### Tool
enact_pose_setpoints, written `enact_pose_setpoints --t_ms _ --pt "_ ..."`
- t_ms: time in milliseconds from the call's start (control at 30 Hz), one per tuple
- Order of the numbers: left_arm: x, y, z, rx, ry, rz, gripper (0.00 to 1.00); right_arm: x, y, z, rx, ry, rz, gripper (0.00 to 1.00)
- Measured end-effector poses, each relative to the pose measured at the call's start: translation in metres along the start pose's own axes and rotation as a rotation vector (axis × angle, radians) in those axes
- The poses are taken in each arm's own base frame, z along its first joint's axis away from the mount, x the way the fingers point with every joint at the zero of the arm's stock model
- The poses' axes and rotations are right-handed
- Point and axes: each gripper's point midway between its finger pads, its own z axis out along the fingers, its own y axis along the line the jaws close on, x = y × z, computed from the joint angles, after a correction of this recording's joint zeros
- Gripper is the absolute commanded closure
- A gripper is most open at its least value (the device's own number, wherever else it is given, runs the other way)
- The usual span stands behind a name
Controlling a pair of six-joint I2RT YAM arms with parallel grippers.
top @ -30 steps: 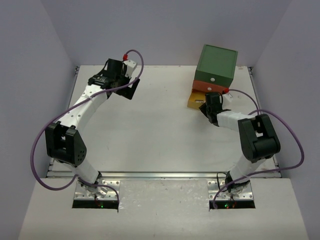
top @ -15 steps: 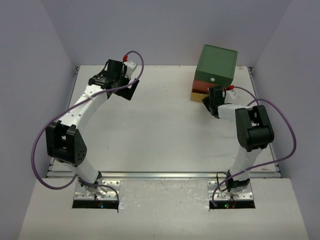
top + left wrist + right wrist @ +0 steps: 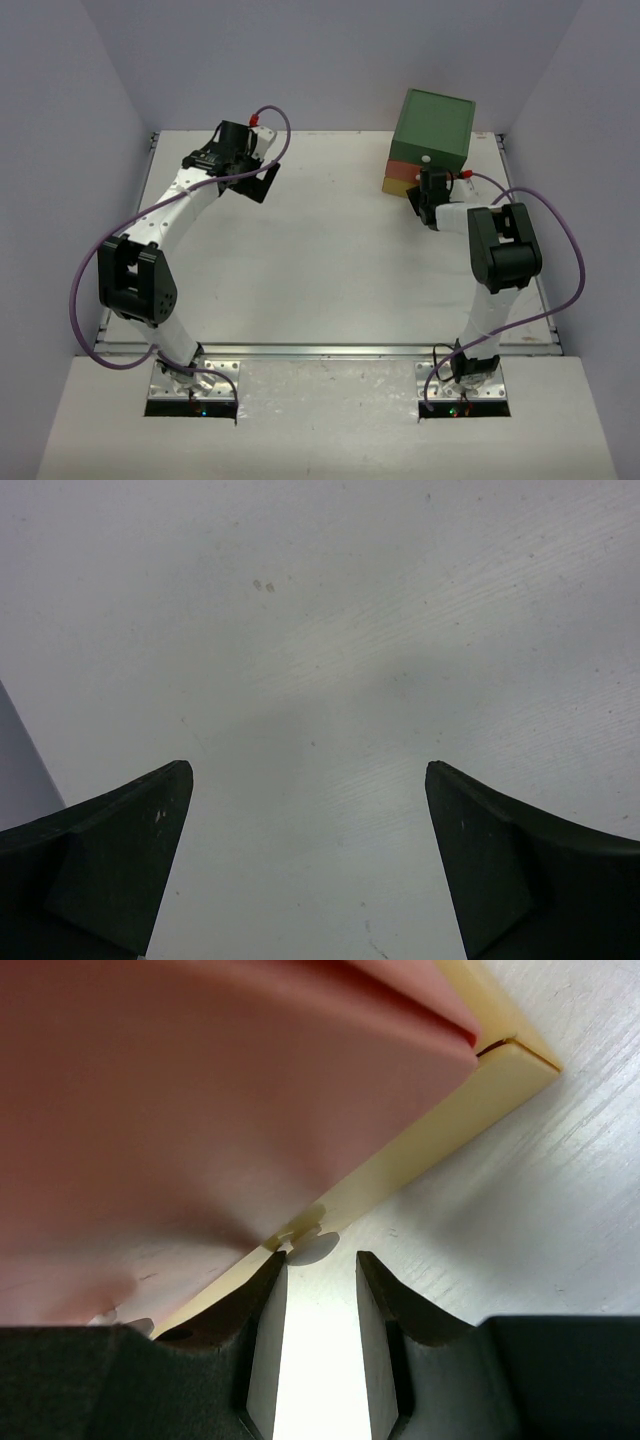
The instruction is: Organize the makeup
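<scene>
Currently: Right Gripper at the Drawer Box Front

The right gripper [image 3: 318, 1260] sits at the front of the drawer box [image 3: 432, 128]. Its tips are just beside the white knob [image 3: 312, 1248] of the yellow bottom drawer [image 3: 430, 1125]. Its jaws are drawn nearly together and clamp nothing. The left gripper [image 3: 308, 770] hangs over the table [image 3: 350, 630], well apart from the drawer box, jaws released and spread wide. Where the makeup lies cannot be told.

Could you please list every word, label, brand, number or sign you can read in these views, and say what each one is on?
None: no view shows any readable text.
Drawer box: its green, orange and yellow faces are plain, with no label or brand visible from above or in the right wrist close-up.
Table: only faint specks in the left wrist view, no markings.
</scene>
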Motion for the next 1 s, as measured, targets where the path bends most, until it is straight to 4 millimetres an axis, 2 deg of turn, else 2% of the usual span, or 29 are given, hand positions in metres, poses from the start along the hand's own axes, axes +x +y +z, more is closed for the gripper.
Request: enact_pose_setpoints --t_ms 267,567,767,900,1000 --pt "0.001 -0.002 0.002 0.008 0.004 0.005 0.00 -0.001 0.002 0.002 -0.011 -0.005 0.014 0.65" --pt "0.004 -0.006 0.008 0.031 0.018 0.009 0.00 -0.006 0.000 -0.003 -0.026 -0.015 -0.010 0.58" --pt "0.004 -0.008 0.009 0.042 0.018 0.009 0.00 -0.020 0.006 -0.023 -0.063 -0.039 -0.014 0.58" --pt "0.004 -0.010 0.009 0.049 0.016 0.006 0.00 -0.014 -0.003 -0.041 -0.071 0.006 -0.030 0.54" --pt "0.003 -0.011 0.009 0.055 0.014 -0.002 0.00 -0.001 -0.014 -0.061 -0.059 0.099 -0.128 0.48"
